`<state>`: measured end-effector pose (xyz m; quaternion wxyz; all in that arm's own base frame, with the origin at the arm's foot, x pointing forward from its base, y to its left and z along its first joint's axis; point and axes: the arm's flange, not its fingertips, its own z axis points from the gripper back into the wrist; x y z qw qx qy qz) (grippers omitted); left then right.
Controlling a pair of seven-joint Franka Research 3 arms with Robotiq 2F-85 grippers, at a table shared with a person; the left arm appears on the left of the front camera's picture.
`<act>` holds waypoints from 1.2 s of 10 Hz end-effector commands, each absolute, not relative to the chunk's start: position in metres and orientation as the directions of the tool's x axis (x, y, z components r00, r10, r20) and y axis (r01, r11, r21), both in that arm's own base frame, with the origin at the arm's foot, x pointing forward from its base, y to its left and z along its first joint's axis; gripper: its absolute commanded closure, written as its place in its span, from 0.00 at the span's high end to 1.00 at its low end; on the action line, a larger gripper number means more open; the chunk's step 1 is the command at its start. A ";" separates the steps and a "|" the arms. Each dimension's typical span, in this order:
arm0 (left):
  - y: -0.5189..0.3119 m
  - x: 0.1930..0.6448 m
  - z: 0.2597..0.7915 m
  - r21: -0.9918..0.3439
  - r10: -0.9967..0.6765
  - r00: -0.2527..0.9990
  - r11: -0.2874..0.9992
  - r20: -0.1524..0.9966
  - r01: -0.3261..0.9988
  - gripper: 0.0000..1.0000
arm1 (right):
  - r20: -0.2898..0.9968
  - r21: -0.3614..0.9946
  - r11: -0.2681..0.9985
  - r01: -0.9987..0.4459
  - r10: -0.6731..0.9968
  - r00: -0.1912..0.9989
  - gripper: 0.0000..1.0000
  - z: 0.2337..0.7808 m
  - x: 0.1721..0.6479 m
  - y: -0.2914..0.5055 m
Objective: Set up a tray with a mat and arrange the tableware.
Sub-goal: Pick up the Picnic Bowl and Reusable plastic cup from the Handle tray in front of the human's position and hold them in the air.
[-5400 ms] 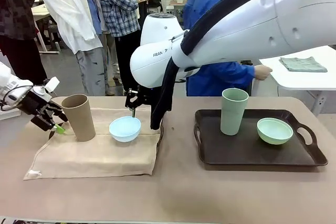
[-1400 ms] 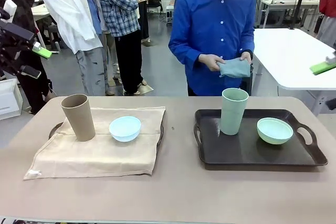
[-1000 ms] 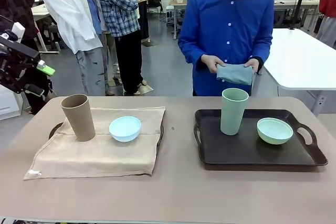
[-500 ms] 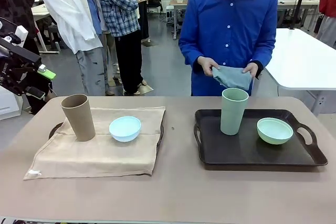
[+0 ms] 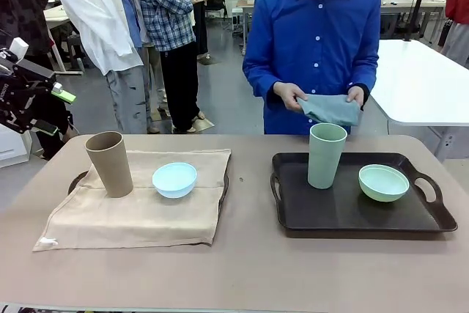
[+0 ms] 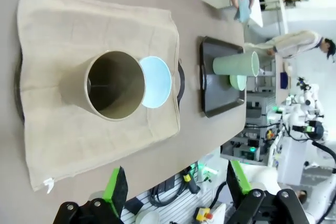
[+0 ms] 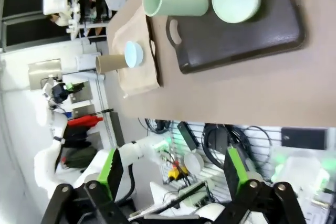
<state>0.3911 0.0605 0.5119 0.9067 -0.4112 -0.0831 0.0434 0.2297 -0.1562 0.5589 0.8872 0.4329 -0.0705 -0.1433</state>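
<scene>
A beige mat covers the left tray; on it stand a tan cup and a light blue bowl. The bare dark right tray carries a pale green cup and a pale green bowl. My left gripper hangs open off the table's far left, above and left of the tan cup. The left gripper holds nothing. My right gripper is open and empty, high up and off the table.
A person in a blue shirt stands at the far side behind the right tray, both hands holding a grey-blue cloth just above the green cup. Bare tabletop runs along the near edge and between the trays.
The right arm has withdrawn from over the table and the left gripper has risen off the left edge. The person has picked the cloth up off the side table.
</scene>
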 end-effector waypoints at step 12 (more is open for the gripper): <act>0.046 0.388 0.512 -0.747 0.128 0.985 0.665 0.120 0.005 1.00 | -0.028 0.797 0.573 0.193 -0.284 0.958 1.00 0.549 0.254 -0.226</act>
